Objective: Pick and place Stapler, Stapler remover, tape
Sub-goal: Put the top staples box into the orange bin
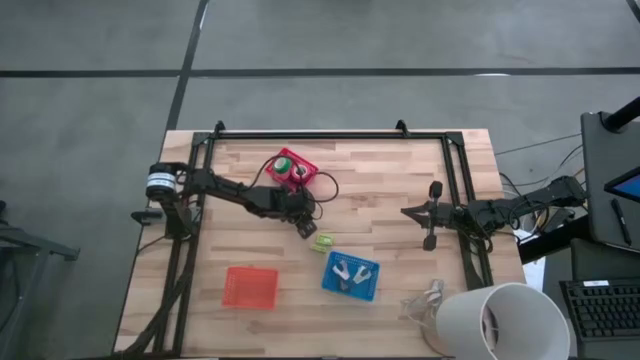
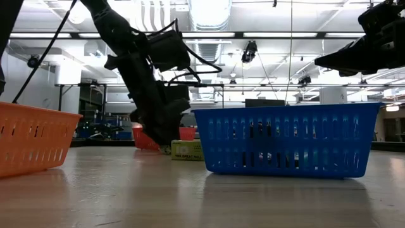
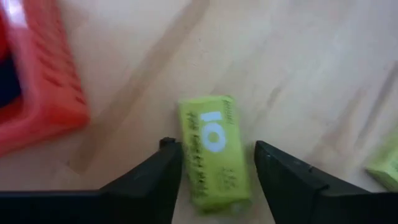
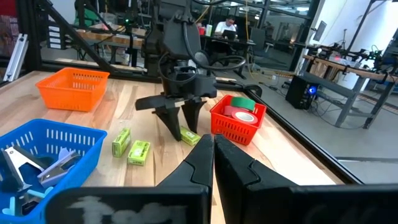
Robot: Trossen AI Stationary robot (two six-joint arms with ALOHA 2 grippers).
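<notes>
Three baskets (image 1: 350,277), left gripper (image 3: 214,180) (open) astride box (image 3: 211,152)

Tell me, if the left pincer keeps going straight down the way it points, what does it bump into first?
Most likely the small yellow-green box lying on the wooden table. The left pincer is open, with one finger on each side of the box, so the box sits right in its path.

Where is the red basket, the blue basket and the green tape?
red basket (image 4: 231,129), right wrist view, front wall.
blue basket (image 1: 366,288), high view, rim at its near right corner.
green tape (image 4: 244,104), right wrist view, top of the roll.
</notes>
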